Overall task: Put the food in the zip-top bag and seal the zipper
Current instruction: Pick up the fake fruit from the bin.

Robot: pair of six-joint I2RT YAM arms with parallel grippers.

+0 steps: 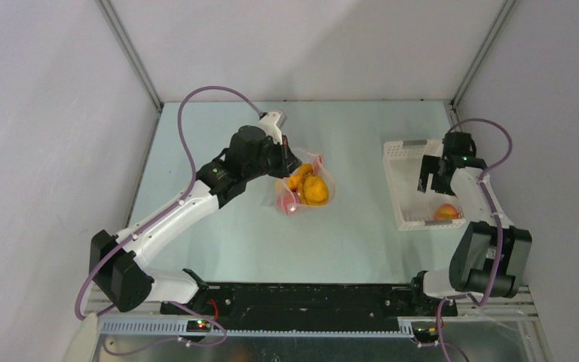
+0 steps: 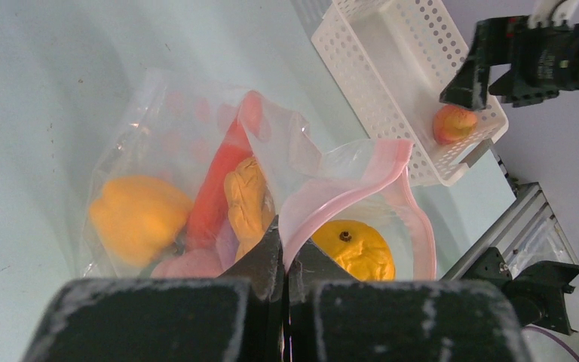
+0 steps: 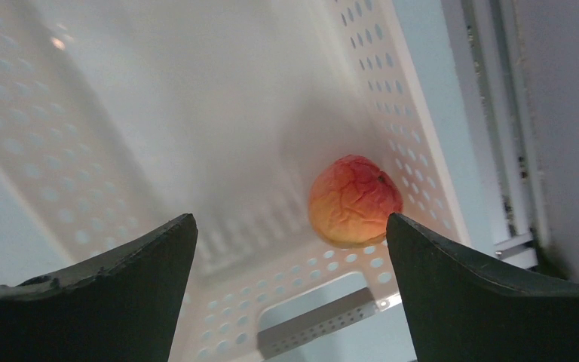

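A pale green table (image 1: 234, 241) fills the middle of the top view. At its right stands a white perforated plastic basket (image 1: 396, 181). The right gripper (image 3: 290, 222) hangs over the basket, jaws spread wide and empty. At centre is the clear pink-dotted zip-top bag (image 2: 158, 121), its pale pink zipper strip (image 2: 347, 188) pinched in the fully closed left gripper (image 2: 285, 256). Inside the bag are a yellow toy pepper (image 2: 139, 215), a long red piece (image 2: 222, 181) and a toy orange (image 2: 354, 249). A red-orange toy peach (image 3: 354, 200) sits at the basket's lower end.

1 bag (image 2: 158, 113), 1 basket (image 2: 362, 83), 6 food pcs (image 2: 139, 215)
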